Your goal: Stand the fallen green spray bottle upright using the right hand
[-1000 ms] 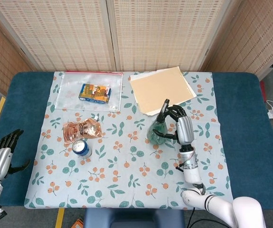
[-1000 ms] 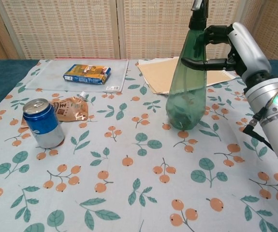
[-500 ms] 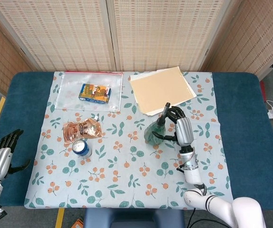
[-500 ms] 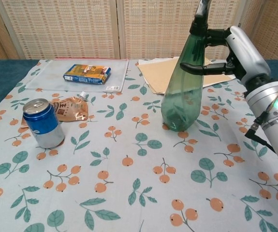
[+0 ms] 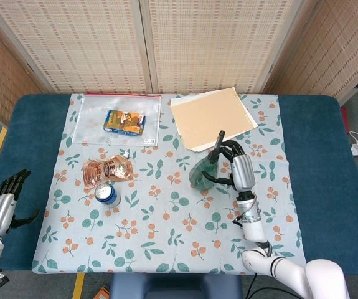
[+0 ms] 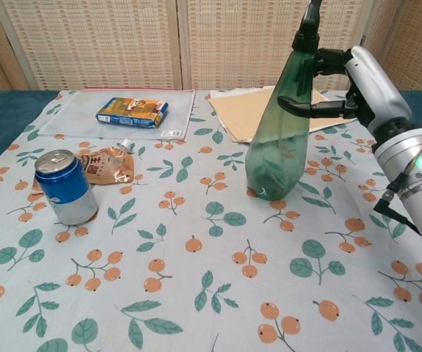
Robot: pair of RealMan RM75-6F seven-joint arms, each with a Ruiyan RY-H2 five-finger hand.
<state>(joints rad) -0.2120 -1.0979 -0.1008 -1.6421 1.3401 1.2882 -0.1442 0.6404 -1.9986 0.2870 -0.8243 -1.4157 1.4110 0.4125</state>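
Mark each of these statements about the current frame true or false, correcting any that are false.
1. The right hand grips the green spray bottle near its neck. True.
2. The bottle lies flat on the tablecloth. False: its base rests on the cloth and it stands nearly upright, leaning a little.
3. The blue can stands upright beside the brown pouch. True.
4. The left hand holds the blue can. False: it holds nothing and sits at the table's left edge, far from the can.
5. The blue snack box sits on the tan folder. False: it lies on a clear plastic sleeve.
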